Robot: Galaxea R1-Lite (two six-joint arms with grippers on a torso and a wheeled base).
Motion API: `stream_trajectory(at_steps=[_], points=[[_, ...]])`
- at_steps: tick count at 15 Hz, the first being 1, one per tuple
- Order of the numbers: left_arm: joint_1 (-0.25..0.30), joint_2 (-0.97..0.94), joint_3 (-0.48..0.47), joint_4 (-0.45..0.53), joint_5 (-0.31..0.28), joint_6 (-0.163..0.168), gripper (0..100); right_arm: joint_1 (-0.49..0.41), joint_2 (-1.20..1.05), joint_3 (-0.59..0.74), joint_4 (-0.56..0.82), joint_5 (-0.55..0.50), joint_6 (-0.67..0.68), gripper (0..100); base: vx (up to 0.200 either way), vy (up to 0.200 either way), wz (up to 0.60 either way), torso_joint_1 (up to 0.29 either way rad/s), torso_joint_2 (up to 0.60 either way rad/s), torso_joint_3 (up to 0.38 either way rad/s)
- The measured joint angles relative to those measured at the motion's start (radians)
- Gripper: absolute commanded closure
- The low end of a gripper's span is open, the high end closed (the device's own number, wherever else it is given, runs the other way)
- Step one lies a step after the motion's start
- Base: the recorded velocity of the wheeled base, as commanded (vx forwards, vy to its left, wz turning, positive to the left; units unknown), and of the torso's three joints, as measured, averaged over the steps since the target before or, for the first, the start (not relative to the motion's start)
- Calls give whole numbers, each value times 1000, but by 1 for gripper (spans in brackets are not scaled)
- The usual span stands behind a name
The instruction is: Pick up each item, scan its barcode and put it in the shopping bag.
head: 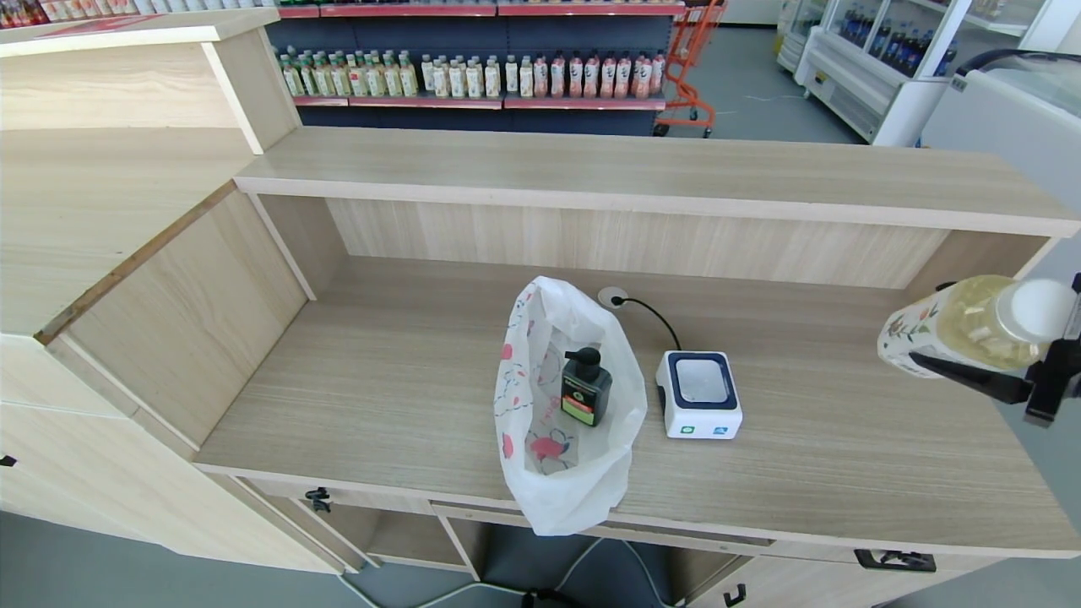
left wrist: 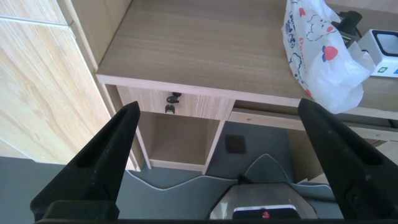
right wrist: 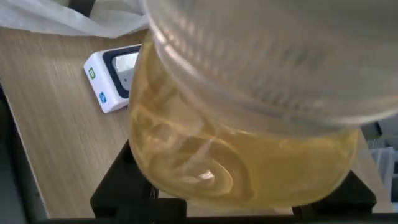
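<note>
While the right tool [head: 1032,378] clamps the yellow-liquid bottle [head: 954,325] sideways above the bench's [head: 380,380] right end, scanning looks to be the step in hand. Next it must cross to the scanner [head: 698,393], barcode facing down, then go into the shopping bag [head: 528,371] just beside. The left tool [left wrist: 217,109] gapes wide, above the bench front. Which face of the bottle carries the barcode, I cannot tell.

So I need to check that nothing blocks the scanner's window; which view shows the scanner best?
The head view: the whole scanner sits uncovered on the counter, window up. The left wrist view catches just a corner behind the bag; in the right wrist view the bottle hides part of it.
</note>
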Motion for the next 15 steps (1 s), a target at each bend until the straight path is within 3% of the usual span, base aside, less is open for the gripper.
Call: stream_trajectory(at_steps=[2,9,15], points=[[0,0,0,0,0,0,0,-35,101,-18,-39,121,-177,100,0,0,0,0,0,0],[0,0,0,0,0,0,0,-33,177,-29,-46,129,-257,100,0,0,0,0,0,0],[0,0,0,0,0,0,0,1,185,-24,-42,136,-453,100,0,0,500,4,2,4]])
